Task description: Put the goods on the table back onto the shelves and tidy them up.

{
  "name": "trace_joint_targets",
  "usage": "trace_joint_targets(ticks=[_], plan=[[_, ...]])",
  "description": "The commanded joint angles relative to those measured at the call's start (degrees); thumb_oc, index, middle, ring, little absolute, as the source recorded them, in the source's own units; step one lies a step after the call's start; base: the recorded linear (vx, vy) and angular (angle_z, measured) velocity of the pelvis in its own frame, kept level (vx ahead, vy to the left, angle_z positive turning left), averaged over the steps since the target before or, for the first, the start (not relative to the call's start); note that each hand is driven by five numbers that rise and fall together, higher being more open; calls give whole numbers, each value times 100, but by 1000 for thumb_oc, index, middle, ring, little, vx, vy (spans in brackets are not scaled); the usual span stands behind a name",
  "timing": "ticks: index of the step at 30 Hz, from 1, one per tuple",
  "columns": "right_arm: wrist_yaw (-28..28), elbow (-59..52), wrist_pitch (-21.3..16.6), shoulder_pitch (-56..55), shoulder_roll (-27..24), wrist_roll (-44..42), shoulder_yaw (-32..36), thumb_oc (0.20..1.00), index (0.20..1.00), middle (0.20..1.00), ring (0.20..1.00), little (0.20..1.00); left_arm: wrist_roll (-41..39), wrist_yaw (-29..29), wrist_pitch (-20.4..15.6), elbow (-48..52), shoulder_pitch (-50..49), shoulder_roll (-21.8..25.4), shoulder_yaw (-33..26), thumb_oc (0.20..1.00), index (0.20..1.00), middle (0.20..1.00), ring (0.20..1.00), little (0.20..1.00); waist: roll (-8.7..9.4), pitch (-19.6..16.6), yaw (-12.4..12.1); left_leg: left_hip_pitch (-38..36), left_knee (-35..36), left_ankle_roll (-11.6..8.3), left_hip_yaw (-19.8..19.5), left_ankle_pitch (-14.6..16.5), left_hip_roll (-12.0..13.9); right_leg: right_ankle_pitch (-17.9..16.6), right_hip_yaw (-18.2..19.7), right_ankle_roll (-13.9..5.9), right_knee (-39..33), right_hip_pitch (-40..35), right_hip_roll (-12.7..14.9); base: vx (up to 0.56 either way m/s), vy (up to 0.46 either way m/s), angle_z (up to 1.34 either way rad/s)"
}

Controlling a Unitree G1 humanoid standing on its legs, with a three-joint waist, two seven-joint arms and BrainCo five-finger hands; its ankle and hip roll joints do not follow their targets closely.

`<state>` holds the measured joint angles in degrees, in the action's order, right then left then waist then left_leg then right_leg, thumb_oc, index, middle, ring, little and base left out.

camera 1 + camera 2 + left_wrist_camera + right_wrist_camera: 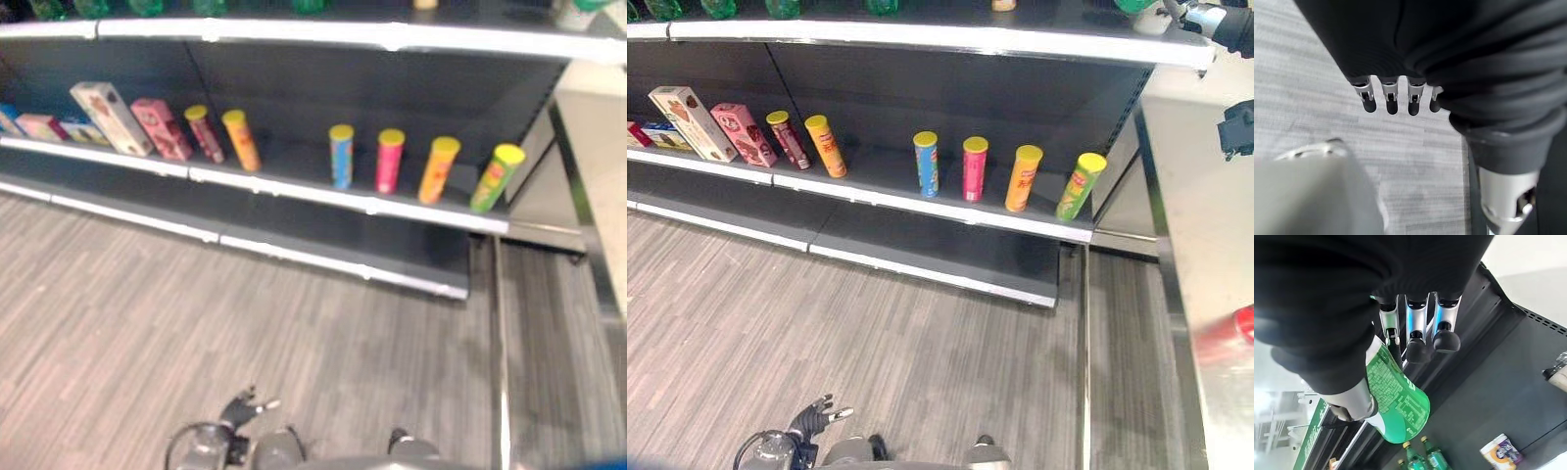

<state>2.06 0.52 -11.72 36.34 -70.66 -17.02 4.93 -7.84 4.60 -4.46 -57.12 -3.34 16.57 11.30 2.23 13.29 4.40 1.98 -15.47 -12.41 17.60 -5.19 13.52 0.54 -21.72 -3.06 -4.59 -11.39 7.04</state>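
My right hand (1227,25) is raised at the far right end of the top shelf (921,37). In the right wrist view its fingers (1418,330) and thumb (1352,401) are curled round a green bottle (1400,399) with a white-printed label, held in front of the dark shelf back. The bottle's green and white end (1141,8) shows just left of that hand. Low by my side, my left hand (815,413) hangs over the floor with relaxed fingers (1392,98) and nothing in it.
The middle shelf (921,206) carries several upright tubes, among them blue (926,164), pink (975,168), orange (1023,178) and green (1080,186), with leaning boxes (691,122) at the left. Green bottles (717,8) stand on the top shelf. The table (1205,245) at the right bears something red (1244,323).
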Motion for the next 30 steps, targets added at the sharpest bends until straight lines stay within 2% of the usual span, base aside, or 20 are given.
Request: trace_joint_targets(ticks=[1,3,6,9,11,13,14,16,18,19,20,21,22,23,25,26,28,29,30], plan=[[29,-73,-136,102,-242,-261,-312,200,200,200,200,200,35,-55,-85,112,125,192,63,1000,1000,1000,1000,1000,-54,-331,-191,-603,882,-123,250,-282,626,515,140,-340,-41,555,-108,214,100,-5],[81,-99,-179,58,-180,-254,-269,200,200,200,200,200,56,-79,-86,34,55,171,42,1000,1000,1000,1000,1000,-72,-380,-298,-268,1596,-183,172,-536,618,640,214,-385,-41,443,-125,327,112,-6],[137,-69,-210,109,-172,-243,-324,200,200,200,200,200,64,-108,-94,-2,19,189,60,1000,1000,1000,1000,1000,-64,-327,-405,133,1801,-259,50,-763,644,752,261,-439,-41,265,-119,245,76,-21],[130,-66,-199,225,-200,-225,-460,200,200,200,200,200,13,-118,-94,-24,-35,204,39,1000,1000,1000,1000,1000,-77,-317,-441,250,1958,-259,62,-795,620,846,413,-478,-41,105,-108,276,132,-33],[103,-104,-178,452,-150,-207,-679,200,200,200,200,200,53,-118,-116,-37,-135,244,-20,1000,1000,1000,1000,1000,-145,-342,-507,253,1956,-259,245,-779,670,986,646,-526,-41,-177,-96,455,287,-75],[106,-167,-117,324,-66,-79,-590,200,200,200,200,200,130,-103,-97,-84,-118,215,-6,1000,1000,1000,1000,1000,-134,-462,-484,140,1978,-239,467,-716,610,938,673,-590,-41,-369,25,442,315,-60],[100,-205,-113,260,-31,4,-559,200,200,200,200,200,181,-104,-111,-80,-59,244,5,1000,1000,1000,1000,1000,-85,-484,-480,69,1954,-151,556,-640,491,872,656,-654,65,-457,163,337,267,-53],[118,-229,-59,181,34,99,-509,200,200,200,200,200,189,-125,-89,-72,68,319,40,1000,1000,1000,1000,1000,-36,-492,-484,-53,1931,89,668,-449,261,845,690,-794,869,-184,417,262,296,-32],[136,-246,20,187,57,219,-500,200,200,200,200,200,119,-149,-89,-5,217,386,71,1000,1000,1000,1000,1000,-7,-386,-396,-262,1937,359,702,-191,-58,539,874,-973,2057,402,690,174,290,-20],[137,-243,21,204,57,220,-511,200,200,200,200,200,119,-148,-89,-6,222,384,65,1000,1000,1000,1000,1000,-14,-404,-415,-239,1940,367,728,-200,-51,534,906,-971,2084,460,688,132,337,-3],[169,-239,42,383,164,251,-594,200,200,200,200,200,38,-185,-94,68,305,458,66,1000,1000,1000,1000,1000,-39,-243,-309,-455,1951,614,765,39,-277,-1,1153,-1029,3232,1169,893,163,357,-9],[212,-233,4,460,211,239,-608,200,200,200,200,200,2,-218,-100,54,321,526,17,1000,1000,1000,1000,1000,-52,-193,-269,-607,1970,669,853,151,-379,-193,1059,-1104,3566,1392,1093,244,431,-5],[205,-254,33,501,240,288,-658,200,200,200,200,200,-30,-235,-103,53,352,537,-7,1000,1000,1000,1000,1000,-64,-179,-242,-712,2007,723,858,259,-492,-233,999,-1047,3656,1565,1203,240,253,3],[196,-264,38,521,216,289,-664,200,200,200,200,200,-50,-240,-99,43,384,542,-26,1000,1000,1000,1000,1000,-78,-171,-207,-782,2020,729,853,324,-571,-208,905,-1007,3451,1659,1221,258,172,-4],[205,-225,47,630,136,224,-691,200,200,200,200,200,-27,-218,-115,-32,410,529,-10,1000,1000,1000,1000,1000,-124,-205,-162,-881,2047,711,793,501,-717,44,672,-911,2444,1632,1140,286,97,-25],[224,-190,48,694,107,206,-724,200,200,200,200,200,0,-204,-117,-71,406,517,-16,1000,1000,1000,1000,1000,-128,-230,-141,-946,2047,687,793,582,-774,1,541,-908,1846,1611,1120,295,24,-27],[277,-174,51,728,76,170,-706,200,200,200,200,200,43,-176,-126,-156,398,481,-60,1000,1000,1000,1000,1000,-118,-270,-72,-1064,2047,630,761,738,-850,-394,308,-998,690,1710,1097,323,-5,-3],[313,-162,49,740,79,158,-678,200,200,200,200,200,57,-171,-124,-199,391,475,-126,1000,1000,1000,1000,1000,-132,-298,-70,-1196,2047,565,722,904,-861,-455,267,-1128,353,1798,1097,311,-16,16],[337,-168,48,758,87,167,-661,200,200,200,200,200,88,-171,-134,-209,394,467,-167,1000,1000,1000,1000,1000,-111,-284,-54,-1238,2047,542,771,911,-870,-608,155,-1152,107,1960,1130,305,-23,20]])
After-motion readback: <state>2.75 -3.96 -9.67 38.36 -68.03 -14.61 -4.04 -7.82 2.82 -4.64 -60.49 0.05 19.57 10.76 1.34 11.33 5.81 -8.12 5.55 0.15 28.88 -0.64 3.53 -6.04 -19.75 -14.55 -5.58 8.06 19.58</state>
